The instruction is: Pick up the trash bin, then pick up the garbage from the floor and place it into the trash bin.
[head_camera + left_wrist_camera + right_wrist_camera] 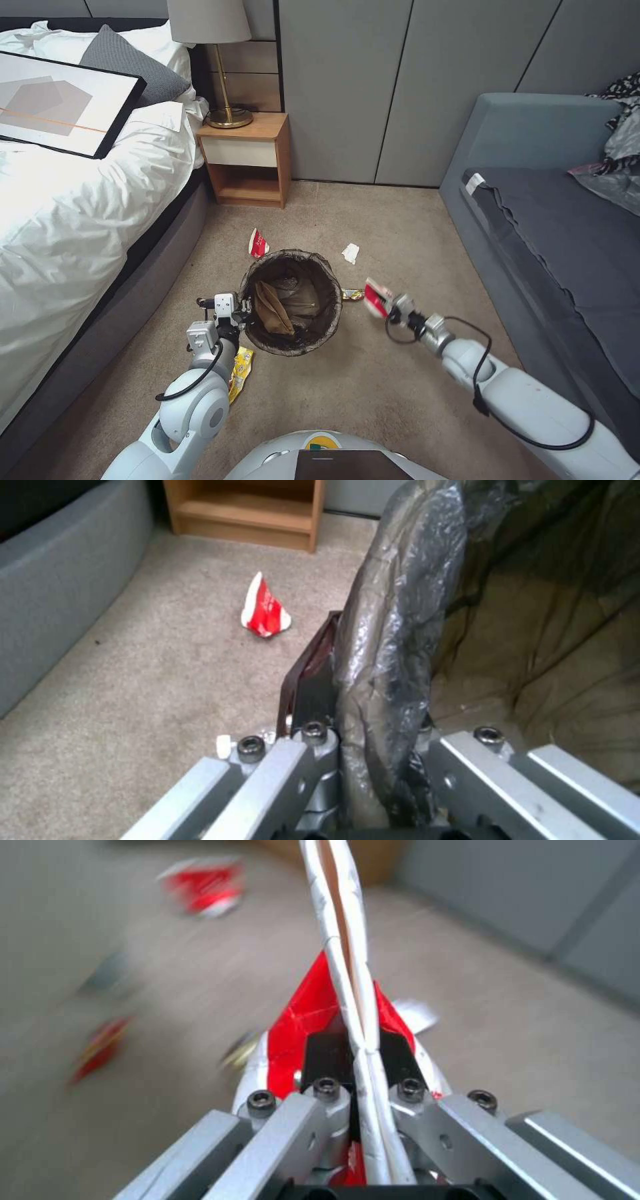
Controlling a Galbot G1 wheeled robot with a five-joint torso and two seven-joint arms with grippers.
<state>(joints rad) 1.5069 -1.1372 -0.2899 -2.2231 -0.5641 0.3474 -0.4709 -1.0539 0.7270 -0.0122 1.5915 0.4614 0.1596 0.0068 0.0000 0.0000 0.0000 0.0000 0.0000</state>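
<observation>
The bed (73, 220) with its white duvet fills the room on the far side of the left pincer, and the grey sofa (553, 220) runs along beyond the right one. A wooden nightstand (247, 160) carrying a brass lamp (217, 60) stands against the wall, well ahead of both.

The trash bin (291, 301) sits on the carpet between the two arms, its dark liner folded over the rim and some tan paper already lying inside. The left pincer (241, 313) is clamped on the bin's rim, one finger (313, 685) outside the wall, the other inside (liner and wall squeezed between them).

The right pincer (387, 301) hangs just beside the bin's opposite side, closed on a flattened red-and-white paper cup (347, 990), whose creased white rim sticks up between the pads.

Loose litter lies around them. A second red-and-white cup (257, 243) rests on the carpet just beyond the bin, ahead of the left pincer. A yellow snack bag (241, 373) lies under the left forearm, partly hidden by it. A white tissue wad (351, 253) sits ahead of the right pincer, and a gold candy wrapper (352, 294) lies in the narrow gap between the held cup and the bin wall.
</observation>
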